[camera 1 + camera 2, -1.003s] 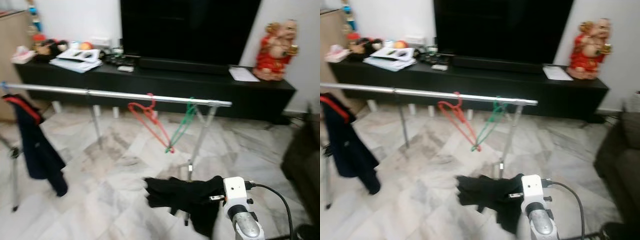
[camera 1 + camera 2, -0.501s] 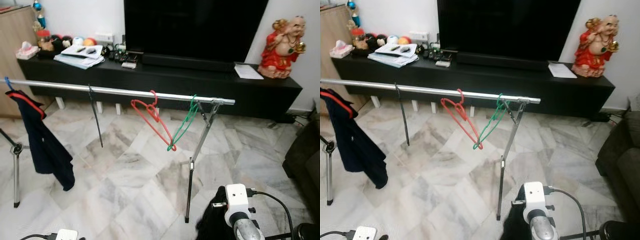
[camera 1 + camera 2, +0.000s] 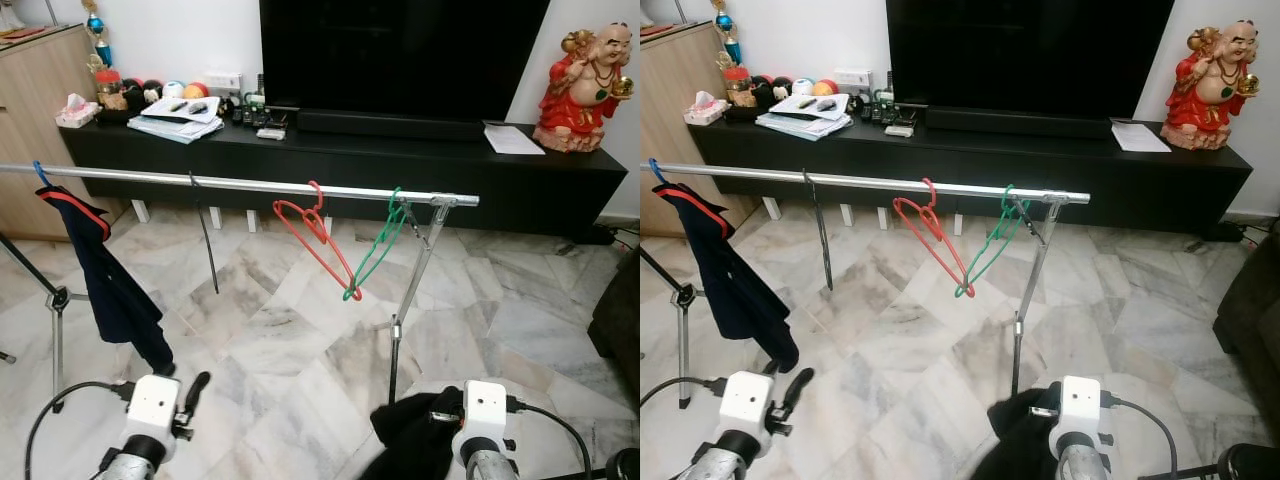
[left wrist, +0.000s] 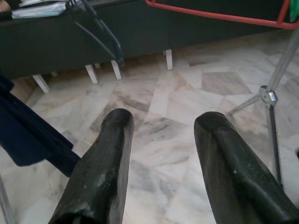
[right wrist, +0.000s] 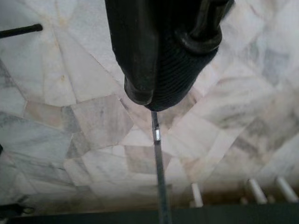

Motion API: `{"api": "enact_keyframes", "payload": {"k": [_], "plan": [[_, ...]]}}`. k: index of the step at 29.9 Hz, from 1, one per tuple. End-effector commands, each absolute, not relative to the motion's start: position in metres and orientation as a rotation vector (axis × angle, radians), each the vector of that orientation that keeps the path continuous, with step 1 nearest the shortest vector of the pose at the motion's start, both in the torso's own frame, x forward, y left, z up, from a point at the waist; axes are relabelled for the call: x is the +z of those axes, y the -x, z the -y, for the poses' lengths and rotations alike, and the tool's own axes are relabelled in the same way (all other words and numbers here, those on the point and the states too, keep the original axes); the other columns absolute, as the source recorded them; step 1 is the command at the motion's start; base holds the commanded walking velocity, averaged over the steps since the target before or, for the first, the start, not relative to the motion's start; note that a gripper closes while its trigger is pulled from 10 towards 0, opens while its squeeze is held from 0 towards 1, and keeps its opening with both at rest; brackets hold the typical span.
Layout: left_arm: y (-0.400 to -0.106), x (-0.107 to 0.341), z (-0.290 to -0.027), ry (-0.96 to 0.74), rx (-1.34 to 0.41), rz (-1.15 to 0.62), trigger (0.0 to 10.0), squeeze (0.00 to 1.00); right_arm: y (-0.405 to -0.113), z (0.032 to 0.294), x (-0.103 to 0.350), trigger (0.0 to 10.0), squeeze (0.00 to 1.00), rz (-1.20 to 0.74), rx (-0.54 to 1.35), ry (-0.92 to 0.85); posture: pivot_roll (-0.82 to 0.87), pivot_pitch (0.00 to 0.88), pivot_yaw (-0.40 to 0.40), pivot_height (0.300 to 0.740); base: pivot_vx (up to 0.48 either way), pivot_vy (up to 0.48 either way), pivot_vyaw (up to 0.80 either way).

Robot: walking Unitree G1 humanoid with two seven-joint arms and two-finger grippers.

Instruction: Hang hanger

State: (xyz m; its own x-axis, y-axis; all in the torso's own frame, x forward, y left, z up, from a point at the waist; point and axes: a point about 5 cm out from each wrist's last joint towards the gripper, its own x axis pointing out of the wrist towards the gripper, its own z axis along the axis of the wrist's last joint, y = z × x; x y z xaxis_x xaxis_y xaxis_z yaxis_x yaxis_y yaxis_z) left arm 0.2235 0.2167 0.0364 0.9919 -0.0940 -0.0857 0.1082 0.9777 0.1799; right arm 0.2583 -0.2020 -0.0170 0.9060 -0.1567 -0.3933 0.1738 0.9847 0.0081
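A silver clothes rail [image 3: 250, 186] runs across the room in front of me. A red hanger [image 3: 318, 240] and a green hanger [image 3: 380, 250] hang empty near its right end, tips touching. A navy garment [image 3: 110, 285] hangs at its left end. My right gripper [image 3: 445, 418] is low at the front right, short of the rail's right stand, shut on a bunched black garment [image 3: 412, 438] that hides its fingers; the cloth's ribbed edge [image 5: 161, 70] shows in the right wrist view. My left gripper [image 4: 159, 126] is low at the front left, open and empty.
The rail's right stand leg [image 3: 408, 300] rises just beyond the black garment. Behind the rail are a long black TV cabinet [image 3: 420, 160], a TV [image 3: 400, 55], a red statue [image 3: 590, 80] and a wooden cupboard [image 3: 30, 120]. A dark sofa [image 3: 622, 315] borders the right.
The right arm has dropped slightly with the black garment, staying low near the stand. The left gripper has come up into view. The camera has shifted, and the blur has cleared.
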Motion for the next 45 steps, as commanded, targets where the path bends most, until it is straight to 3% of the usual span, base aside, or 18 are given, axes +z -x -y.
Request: {"api": "enact_keyframes", "payload": {"k": [1, 24, 45], "plan": [[-0.216, 0.037, -0.220, -0.159, -0.078, -0.091, 10.0, 0.00, -0.261, 0.208, -0.008, 10.0, 0.00, -0.321, -0.224, -0.104, 0.11, 0.000, -0.004, 0.740, 0.000, 0.000, 0.00], [-0.231, 0.044, -0.202, -0.189, -0.149, -0.101, 10.0, 0.00, -0.254, 0.209, -0.001, 10.0, 0.00, -0.213, -0.234, -0.134, 0.08, 0.000, 0.011, 0.740, 0.000, 0.000, 0.00], [-0.230, 0.036, -0.205, -0.196, -0.151, -0.130, 10.0, 0.00, -0.257, 0.203, -0.003, 10.0, 0.00, -0.235, -0.216, -0.130, 0.09, 0.000, 0.015, 0.740, 0.000, 0.307, 0.00]]}}
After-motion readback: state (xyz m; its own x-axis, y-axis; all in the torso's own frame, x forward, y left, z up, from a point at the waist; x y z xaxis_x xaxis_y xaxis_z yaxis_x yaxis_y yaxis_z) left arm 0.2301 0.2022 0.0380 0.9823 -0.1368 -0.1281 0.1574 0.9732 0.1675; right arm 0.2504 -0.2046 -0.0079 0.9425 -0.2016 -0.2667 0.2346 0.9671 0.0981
